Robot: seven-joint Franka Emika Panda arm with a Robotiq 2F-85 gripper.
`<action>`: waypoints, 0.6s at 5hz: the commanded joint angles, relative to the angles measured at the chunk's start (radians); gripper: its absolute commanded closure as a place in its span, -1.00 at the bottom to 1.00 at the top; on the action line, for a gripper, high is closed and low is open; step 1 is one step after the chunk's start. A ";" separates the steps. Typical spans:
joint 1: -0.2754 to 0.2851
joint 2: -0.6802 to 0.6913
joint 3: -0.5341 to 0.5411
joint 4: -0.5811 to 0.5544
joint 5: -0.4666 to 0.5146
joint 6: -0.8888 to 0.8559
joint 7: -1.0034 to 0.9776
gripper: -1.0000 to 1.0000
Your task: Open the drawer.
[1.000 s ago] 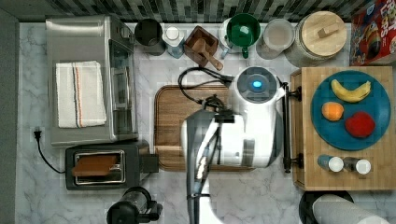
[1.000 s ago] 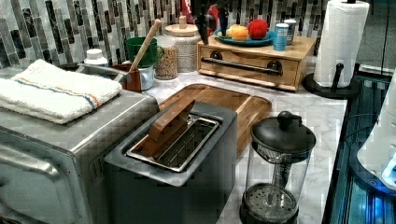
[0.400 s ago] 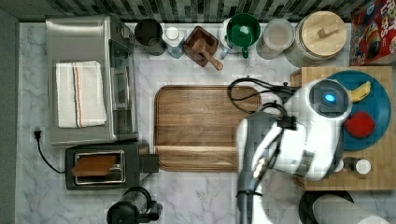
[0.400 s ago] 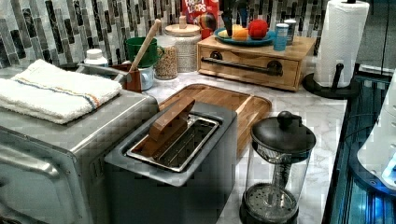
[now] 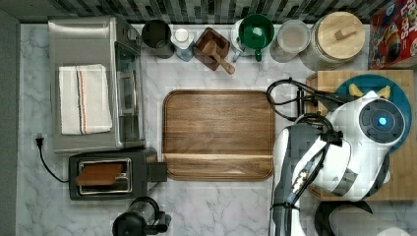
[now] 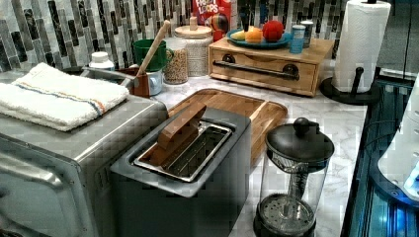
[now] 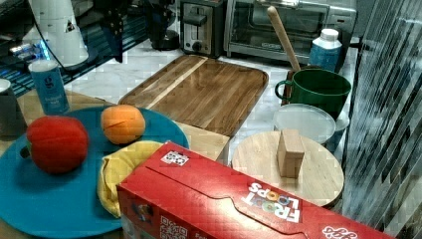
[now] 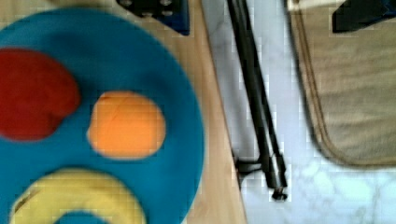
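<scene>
The drawer (image 6: 262, 69) is the front of a light bamboo box, and it sits flush with the box. Its long black bar handle (image 6: 257, 69) runs across the front. In the wrist view the handle (image 8: 257, 107) lies beside the box's wooden top (image 8: 217, 121). My gripper (image 8: 257, 9) hangs above the box's front edge, open, with one dark finger (image 8: 156, 7) over the box top and the other off to the far side of the handle. In the left view the gripper (image 6: 245, 17) hangs above the blue plate. The white arm (image 5: 344, 147) covers most of the box in the top view.
A blue plate (image 5: 401, 98) with fruit and two shakers rest on the box top. A brown cutting board (image 5: 219, 133) lies on the marble counter next to the box. A toaster (image 5: 110, 173), toaster oven (image 5: 93, 83), French press (image 6: 291, 182), paper towel roll (image 6: 363, 44) and back-row jars stand around.
The arm has swung from over the cutting board toward the top view's right and now stands over the drawer box. The drawer has not moved.
</scene>
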State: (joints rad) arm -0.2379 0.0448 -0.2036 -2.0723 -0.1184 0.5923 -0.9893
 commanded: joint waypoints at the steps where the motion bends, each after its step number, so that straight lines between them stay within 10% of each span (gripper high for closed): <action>1: 0.058 0.045 0.062 -0.079 0.025 0.174 -0.023 -1.00; 3: 0.048 0.092 0.054 -0.130 0.018 0.274 -0.046 -1.00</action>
State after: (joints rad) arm -0.2142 0.1166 -0.1573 -2.1270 -0.1035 0.8696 -0.9897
